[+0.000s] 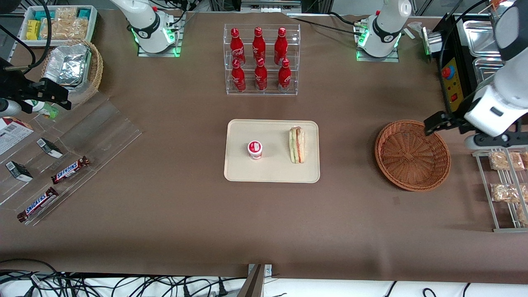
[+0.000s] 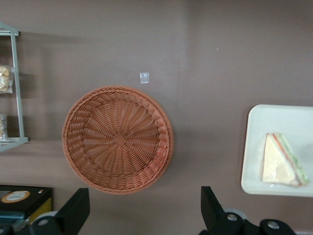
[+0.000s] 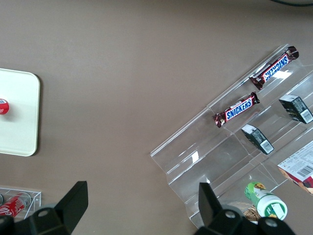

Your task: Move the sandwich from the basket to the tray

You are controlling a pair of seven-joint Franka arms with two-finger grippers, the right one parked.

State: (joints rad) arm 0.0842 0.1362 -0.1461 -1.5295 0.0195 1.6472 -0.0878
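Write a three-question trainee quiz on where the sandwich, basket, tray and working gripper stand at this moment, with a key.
1. True or false: the sandwich lies in the basket.
2. What stands on the tray beside the sandwich?
A. a red bottle
B. a small white-and-red cup
C. a chocolate bar
3. Fill in: the gripper hangs above the table, near the rim of the ____, with its fingers apart and nothing between them.

Key
1. False. The sandwich rests on the tray, and the basket holds nothing.
2. B. The cup stands on the tray, apart from the sandwich.
3. basket
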